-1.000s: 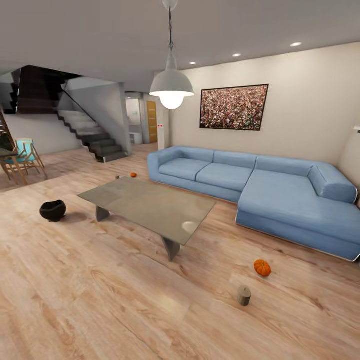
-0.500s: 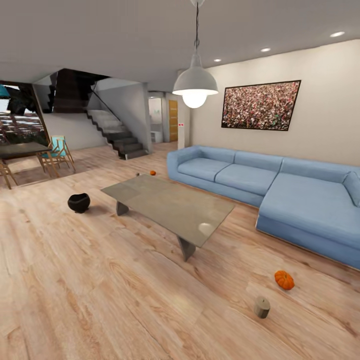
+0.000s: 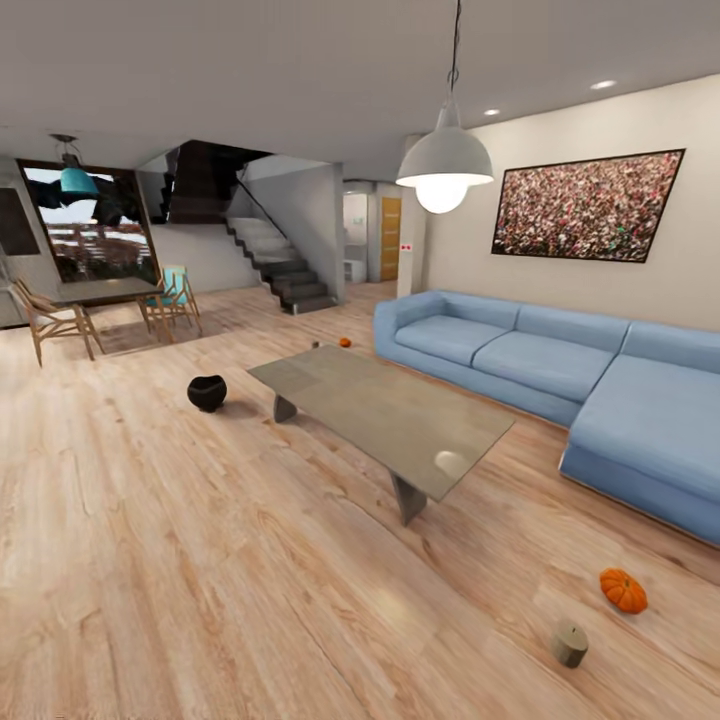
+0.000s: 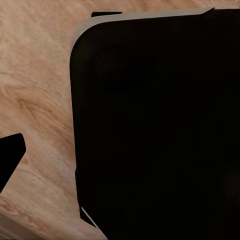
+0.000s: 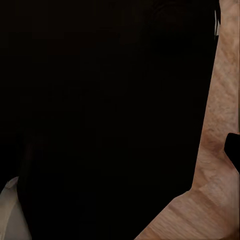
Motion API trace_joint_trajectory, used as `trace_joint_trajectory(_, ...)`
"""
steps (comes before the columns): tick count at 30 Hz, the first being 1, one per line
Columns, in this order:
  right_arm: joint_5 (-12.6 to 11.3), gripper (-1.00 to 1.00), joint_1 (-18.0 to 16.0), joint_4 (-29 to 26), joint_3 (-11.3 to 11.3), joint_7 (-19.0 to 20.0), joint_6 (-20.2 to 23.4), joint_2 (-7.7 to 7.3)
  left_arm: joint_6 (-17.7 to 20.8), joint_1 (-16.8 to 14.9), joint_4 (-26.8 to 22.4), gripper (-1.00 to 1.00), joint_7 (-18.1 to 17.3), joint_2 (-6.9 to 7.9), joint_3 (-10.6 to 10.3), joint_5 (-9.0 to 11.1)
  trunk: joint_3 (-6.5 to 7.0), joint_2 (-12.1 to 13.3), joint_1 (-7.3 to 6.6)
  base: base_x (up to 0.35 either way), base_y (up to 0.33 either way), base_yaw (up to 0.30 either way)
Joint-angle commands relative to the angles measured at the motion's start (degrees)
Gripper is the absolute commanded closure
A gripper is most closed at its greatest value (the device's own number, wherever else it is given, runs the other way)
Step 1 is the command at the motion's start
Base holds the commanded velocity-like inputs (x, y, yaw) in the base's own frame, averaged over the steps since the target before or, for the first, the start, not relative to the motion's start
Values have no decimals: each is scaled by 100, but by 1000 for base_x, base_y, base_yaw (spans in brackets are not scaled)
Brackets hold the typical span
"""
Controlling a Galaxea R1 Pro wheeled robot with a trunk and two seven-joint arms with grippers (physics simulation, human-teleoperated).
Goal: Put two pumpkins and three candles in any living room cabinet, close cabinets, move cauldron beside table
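Observation:
One orange pumpkin [image 3: 623, 590] lies on the wood floor at the lower right, with a grey-brown candle [image 3: 571, 643] standing just in front of it. A second pumpkin [image 3: 345, 342] sits far off beyond the table, with a small dark thing beside it that is too small to name. The black cauldron [image 3: 207, 392] rests on the floor just off the far left end of the grey slab table [image 3: 380, 410]. The cabinet is out of view. In each wrist view a dark fingertip [image 4: 10, 160] [image 5: 234, 147] pokes in beside the robot's black body, above the floor.
A blue corner sofa [image 3: 560, 370] runs along the right wall under a framed picture. A pendant lamp [image 3: 444, 165] hangs over the table. Stairs [image 3: 280, 265] rise at the back; a dining table with wooden chairs [image 3: 100, 305] stands at the far left. Open floor lies in front.
The head view has swung to the left, so the whole room has slid rightward in the picture. The dining area and a dark window have come into view. The objects themselves stay put.

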Motion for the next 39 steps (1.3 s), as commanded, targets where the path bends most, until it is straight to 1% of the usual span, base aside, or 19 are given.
trace_joint_trajectory(1, 5, -100, -1, -17, 2, 1, 3, 5, -22, -5, 7, -100, -1, 0, -1, -1, -9, -3, 1, 190, 0, 279)
trace_joint_trajectory(24, 22, -100, 0, -48, 10, 1, -1, 17, -158, -5, 7, -100, -1, 0, 20, -1, -102, -3, 1, 318, 0, 273)
trace_joint_trajectory(39, 26, -100, -2, -54, 27, 1, -1, 16, -176, -5, 7, -100, -1, 0, 25, -1, -173, -3, 1, 337, 0, 269)
